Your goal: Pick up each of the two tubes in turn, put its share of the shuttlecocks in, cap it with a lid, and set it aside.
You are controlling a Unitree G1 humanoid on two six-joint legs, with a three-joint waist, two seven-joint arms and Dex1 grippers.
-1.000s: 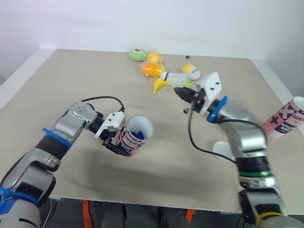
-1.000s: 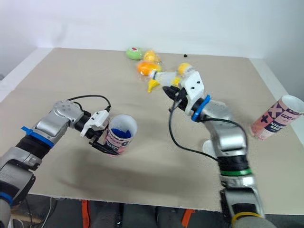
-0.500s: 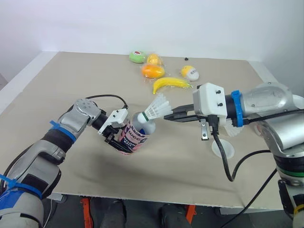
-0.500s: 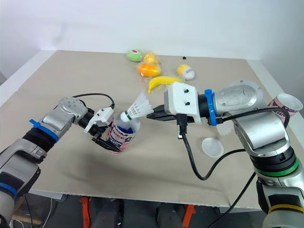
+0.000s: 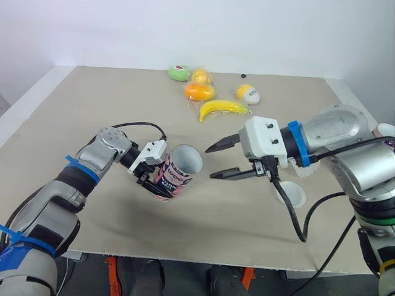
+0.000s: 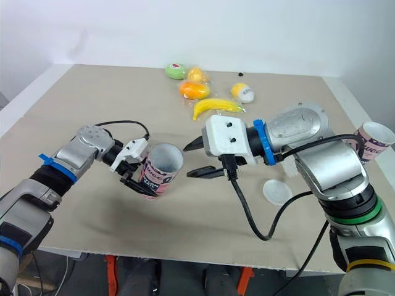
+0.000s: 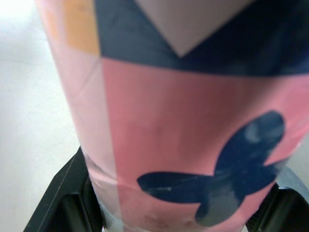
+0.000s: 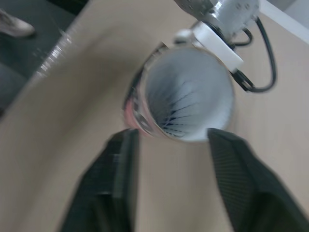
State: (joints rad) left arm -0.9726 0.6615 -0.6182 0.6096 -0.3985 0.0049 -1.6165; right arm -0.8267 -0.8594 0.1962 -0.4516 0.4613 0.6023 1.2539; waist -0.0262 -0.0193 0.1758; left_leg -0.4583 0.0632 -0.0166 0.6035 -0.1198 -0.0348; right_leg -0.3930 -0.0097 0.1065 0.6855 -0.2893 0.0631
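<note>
The left tool (image 5: pixel 155 184) is clamped on the pink tube (image 5: pixel 180 169), tilted over the bench (image 5: pixel 92 105) with its mouth facing the right tool (image 5: pixel 210 163), whose fingers are spread wide and empty just beside it.

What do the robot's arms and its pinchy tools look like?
The left arm and right arm are silver metal with rounded joints and blue bands. The right one also has a green ring. The left tool and right tool each have a white boxy block and two pointed black fingers. Black cables loop from both wrists.
</note>
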